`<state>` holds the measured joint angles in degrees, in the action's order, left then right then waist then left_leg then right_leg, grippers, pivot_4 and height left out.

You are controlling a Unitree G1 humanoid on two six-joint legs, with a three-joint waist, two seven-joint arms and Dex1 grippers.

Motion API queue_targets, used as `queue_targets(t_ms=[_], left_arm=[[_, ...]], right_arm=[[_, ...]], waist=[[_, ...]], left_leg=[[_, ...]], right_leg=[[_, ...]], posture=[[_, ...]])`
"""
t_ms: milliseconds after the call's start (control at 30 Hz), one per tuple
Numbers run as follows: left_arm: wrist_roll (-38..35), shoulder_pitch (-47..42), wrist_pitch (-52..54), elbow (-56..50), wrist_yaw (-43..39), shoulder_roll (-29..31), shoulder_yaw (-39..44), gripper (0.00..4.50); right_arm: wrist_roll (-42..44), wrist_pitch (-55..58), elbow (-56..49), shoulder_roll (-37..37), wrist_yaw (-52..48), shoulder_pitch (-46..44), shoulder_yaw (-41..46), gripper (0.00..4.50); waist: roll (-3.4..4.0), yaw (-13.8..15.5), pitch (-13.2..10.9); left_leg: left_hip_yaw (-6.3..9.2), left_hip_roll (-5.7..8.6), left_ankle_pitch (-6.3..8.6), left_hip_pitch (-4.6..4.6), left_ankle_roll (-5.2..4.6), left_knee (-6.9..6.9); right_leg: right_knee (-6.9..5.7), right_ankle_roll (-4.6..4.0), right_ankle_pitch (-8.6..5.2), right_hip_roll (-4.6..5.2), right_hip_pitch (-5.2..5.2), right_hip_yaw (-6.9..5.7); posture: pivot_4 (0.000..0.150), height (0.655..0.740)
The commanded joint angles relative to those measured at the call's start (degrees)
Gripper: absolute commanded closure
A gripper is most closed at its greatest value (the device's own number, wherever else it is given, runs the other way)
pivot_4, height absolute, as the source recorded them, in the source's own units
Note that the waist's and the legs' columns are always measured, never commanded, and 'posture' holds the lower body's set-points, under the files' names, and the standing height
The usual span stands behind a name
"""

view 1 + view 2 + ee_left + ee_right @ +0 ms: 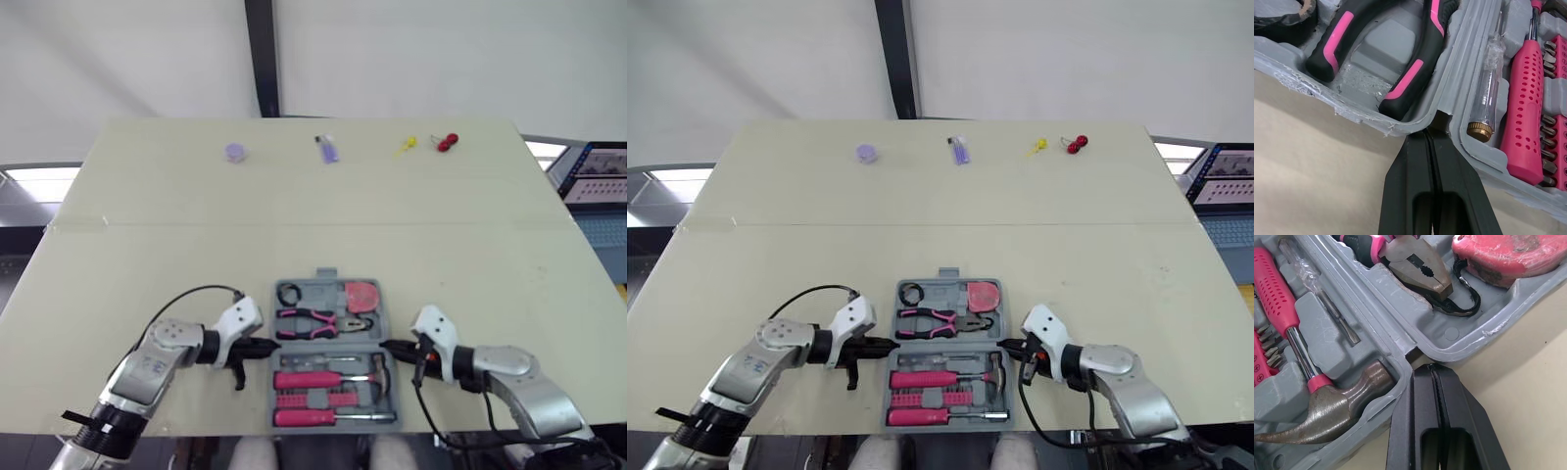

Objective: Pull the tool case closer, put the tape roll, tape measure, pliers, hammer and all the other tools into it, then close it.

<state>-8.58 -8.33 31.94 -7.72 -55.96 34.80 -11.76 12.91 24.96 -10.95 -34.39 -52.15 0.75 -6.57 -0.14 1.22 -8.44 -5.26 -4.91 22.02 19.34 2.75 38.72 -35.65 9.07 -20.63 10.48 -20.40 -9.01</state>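
Observation:
The grey tool case [384, 323] lies open near the table's front edge. Its far half holds the black tape roll [288, 293], the pink tape measure [361, 295] and the pink-handled pliers [318, 321]. Its near half holds the hammer [377, 367], a row of bits [313, 398] and a pink screwdriver [313, 417]. My left gripper [269, 345] is shut, its tips touching the case's left side at the hinge notch [1437, 120]. My right gripper [385, 346] is shut too, its tips against the right-side hinge notch [1410, 352], beside the hammer head [1332, 411].
Along the table's far edge lie a small purple round item [235, 153], a purple oblong item [327, 149], a yellow piece [406, 145] and a red piece [448, 142]. A screen [598, 171] stands off the table's right side. A seam [294, 227] crosses the table.

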Motion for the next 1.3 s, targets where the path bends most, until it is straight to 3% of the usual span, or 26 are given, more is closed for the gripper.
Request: queue_targets(t_ms=[33,1300], left_arm=[[-0.97,1.36,0.73,-1.44,-1.57,-0.66,-3.9,4.47],[0.21,-0.21,-1.15,0.58,-0.09,-2.01,-3.91,4.47]], right_arm=[[1.03,-0.27,-2.07,0.73,-1.17,0.35,-2.5,4.44],[1.88,1.09,-3.48,0.3,-1.73,1.05,-2.62,4.44]], waist=[[0.0,0.0,0.0],[-0.01,0.25,0.0]], left_leg=[[0.0,0.0,0.0,0.0,0.0,0.0],[0.0,0.0,0.0,0.0,0.0,0.03]], right_leg=[[0.0,0.0,0.0,0.0,0.0,0.0],[0.01,0.0,0.0,0.0,0.03,0.01]], posture=[[0.15,0.74],[0.15,0.74]])
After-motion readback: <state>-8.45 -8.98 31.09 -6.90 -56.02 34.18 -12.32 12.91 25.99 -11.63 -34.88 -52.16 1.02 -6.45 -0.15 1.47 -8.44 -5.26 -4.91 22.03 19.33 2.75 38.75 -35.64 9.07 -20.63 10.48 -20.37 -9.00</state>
